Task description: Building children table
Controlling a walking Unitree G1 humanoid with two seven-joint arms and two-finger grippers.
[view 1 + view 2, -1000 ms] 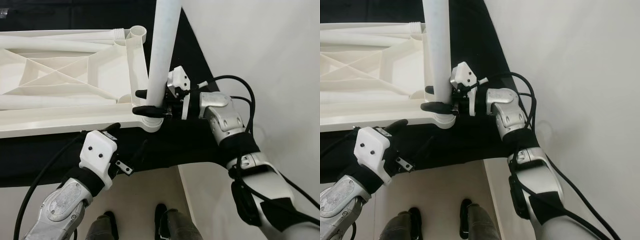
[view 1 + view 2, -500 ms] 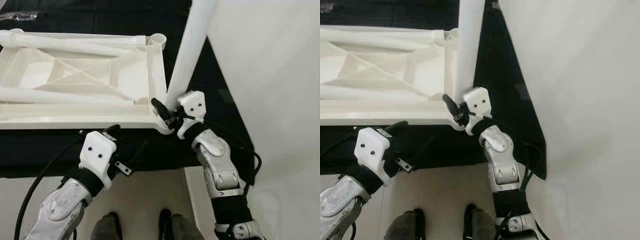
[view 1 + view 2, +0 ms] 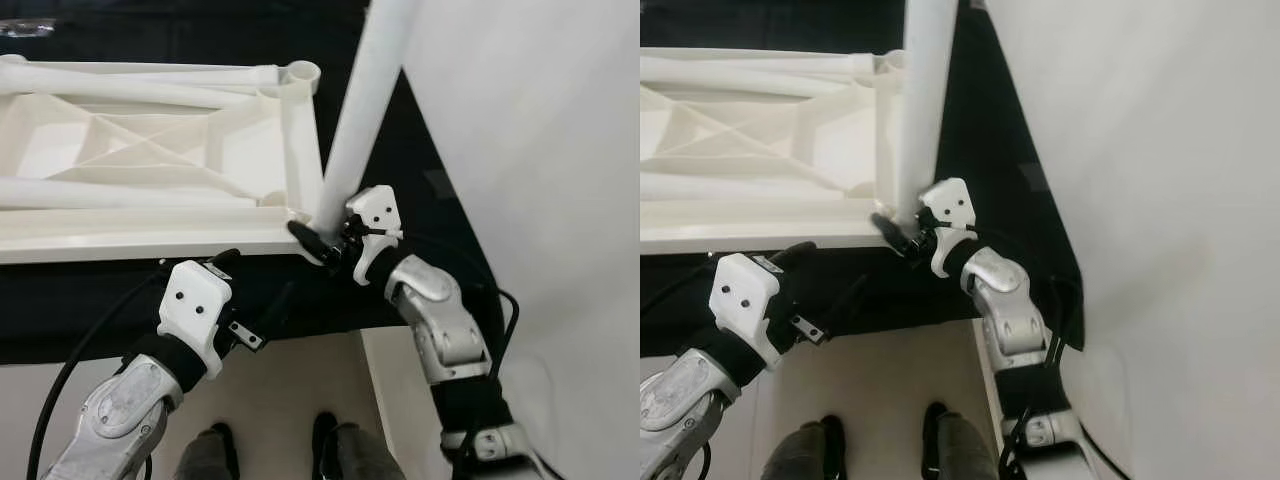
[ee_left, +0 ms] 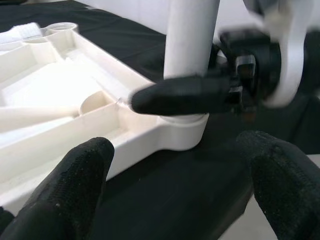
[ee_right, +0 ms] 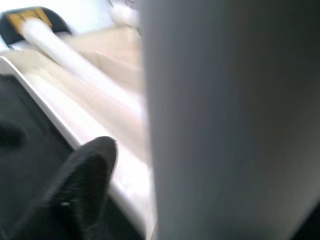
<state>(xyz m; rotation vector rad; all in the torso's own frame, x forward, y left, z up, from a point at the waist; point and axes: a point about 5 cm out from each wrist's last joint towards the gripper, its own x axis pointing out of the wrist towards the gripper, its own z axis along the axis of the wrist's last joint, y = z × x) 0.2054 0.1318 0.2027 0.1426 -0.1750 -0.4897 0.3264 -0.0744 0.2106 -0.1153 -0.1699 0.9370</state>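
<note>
The white tabletop (image 3: 150, 235) lies upside down on a black cloth (image 3: 300, 290), ribbed underside up, with loose legs (image 3: 130, 88) resting across it. At its near right corner stands one leg (image 3: 355, 120), its foot seated in the corner socket (image 4: 182, 135) and its shaft leaning slightly to the right. The right gripper (image 3: 318, 238) is open around the base of this leg just above the socket; one black finger (image 4: 180, 97) crosses the front of the shaft. The left gripper (image 3: 228, 262) hovers just near of the tabletop's near edge, its fingers (image 4: 65, 185) spread and holding nothing.

Step in hand, as judged: fixing the first leg into its corner socket, probably by turning it. A second socket (image 3: 300, 73) at the far right corner is empty, so most of the assembly remains.

Next move, as judged: the leg should be brought upright and turned until it seats fully. The left gripper could press on the tabletop's near edge to stop it sliding on the cloth.
</note>
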